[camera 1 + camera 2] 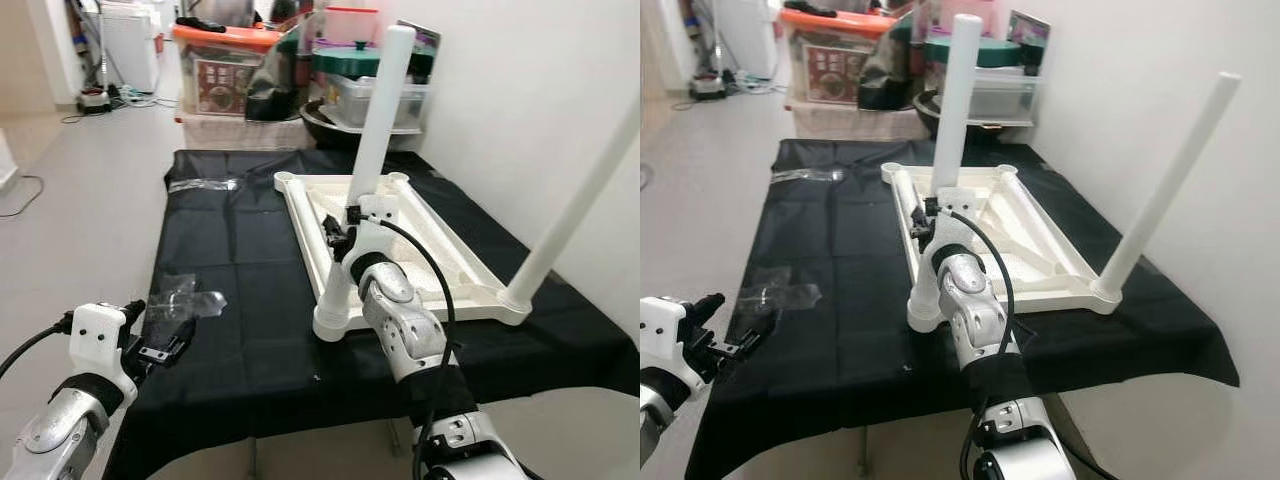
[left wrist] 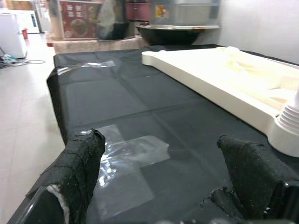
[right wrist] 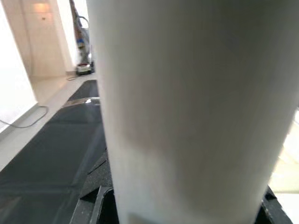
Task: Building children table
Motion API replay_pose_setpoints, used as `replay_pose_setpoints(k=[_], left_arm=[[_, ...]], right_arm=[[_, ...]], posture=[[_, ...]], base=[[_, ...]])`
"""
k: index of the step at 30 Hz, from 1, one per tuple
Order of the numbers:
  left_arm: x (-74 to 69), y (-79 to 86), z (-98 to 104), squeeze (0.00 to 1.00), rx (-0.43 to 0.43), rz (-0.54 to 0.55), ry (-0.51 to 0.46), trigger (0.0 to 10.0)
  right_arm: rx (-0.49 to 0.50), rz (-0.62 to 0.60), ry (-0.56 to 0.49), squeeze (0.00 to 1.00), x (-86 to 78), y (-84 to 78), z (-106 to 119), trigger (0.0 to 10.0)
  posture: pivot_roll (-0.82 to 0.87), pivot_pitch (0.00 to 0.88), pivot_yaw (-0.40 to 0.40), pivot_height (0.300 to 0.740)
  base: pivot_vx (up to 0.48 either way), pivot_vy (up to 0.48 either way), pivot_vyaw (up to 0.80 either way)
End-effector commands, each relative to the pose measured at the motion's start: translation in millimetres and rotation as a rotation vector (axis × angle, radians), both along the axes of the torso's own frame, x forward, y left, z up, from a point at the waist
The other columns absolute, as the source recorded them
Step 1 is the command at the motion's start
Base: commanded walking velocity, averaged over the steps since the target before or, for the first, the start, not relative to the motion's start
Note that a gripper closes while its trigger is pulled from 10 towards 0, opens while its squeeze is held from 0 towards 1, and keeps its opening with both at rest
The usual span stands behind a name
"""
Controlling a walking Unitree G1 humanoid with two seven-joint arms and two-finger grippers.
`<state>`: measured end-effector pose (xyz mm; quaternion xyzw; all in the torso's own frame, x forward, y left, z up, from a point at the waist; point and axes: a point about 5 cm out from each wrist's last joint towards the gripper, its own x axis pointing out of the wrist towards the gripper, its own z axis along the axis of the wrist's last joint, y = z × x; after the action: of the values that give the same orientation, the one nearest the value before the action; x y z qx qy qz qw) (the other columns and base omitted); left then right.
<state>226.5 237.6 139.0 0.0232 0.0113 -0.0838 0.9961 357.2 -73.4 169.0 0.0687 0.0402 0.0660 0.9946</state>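
White leg [image 1: 372, 170] between right fingers [image 1: 335, 238]

No readable text anywhere; print on the red-labelled box [image 1: 223, 80] illegible.

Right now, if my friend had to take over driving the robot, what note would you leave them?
Right gripper: shut on the near-left leg, low down near its socket.
Left gripper: open, holding nothing, hovering over the black cloth near a clear plastic wrapper.
Things: the white tabletop lies upside down on the cloth.
Done: two legs stand in their corners, the gripped one and the near-right leg.
Left: the two far corners have no legs yet. I can't tell if the gripped leg is fully tight.
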Motion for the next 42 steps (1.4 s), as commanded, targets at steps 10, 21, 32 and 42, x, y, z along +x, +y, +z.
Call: replay_pose_setpoints(k=[10,21,32,42], left_arm=[[3.1,3.1,-2.7,0.0,0.037,0.048,0.025,10.0],[5.7,5.6,-3.9,0.0,0.054,0.062,0.034,10.0],[6.9,5.9,-4.7,0.0,0.057,0.057,0.04,10.0],[7.5,5.2,-5.2,0.0,0.052,0.051,0.038,10.0]], right_arm=[[0.003,-0.259,0.221,0.0,-19.6,-22.5,-47.7,0.0],[0.046,-0.182,0.177,0.0,-17.9,-14.9,-35.1,10.0],[0.064,-0.204,0.11,0.0,-16.3,-17.6,-18.2,10.0],[0.07,-0.168,0.005,1.0,-16.0,-16.5,-0.4,10.0]], posture=[[0.11,0.0,-0.083,0.74],[0.11,0.0,-0.07,0.74],[0.1,0.0,-0.062,0.74],[0.1,0.0,-0.061,0.74]], base=[[0.0,0.0,0.0],[0.0,0.0,0.0],[0.0,0.0,0.0],[0.0,0.0,0.0]])
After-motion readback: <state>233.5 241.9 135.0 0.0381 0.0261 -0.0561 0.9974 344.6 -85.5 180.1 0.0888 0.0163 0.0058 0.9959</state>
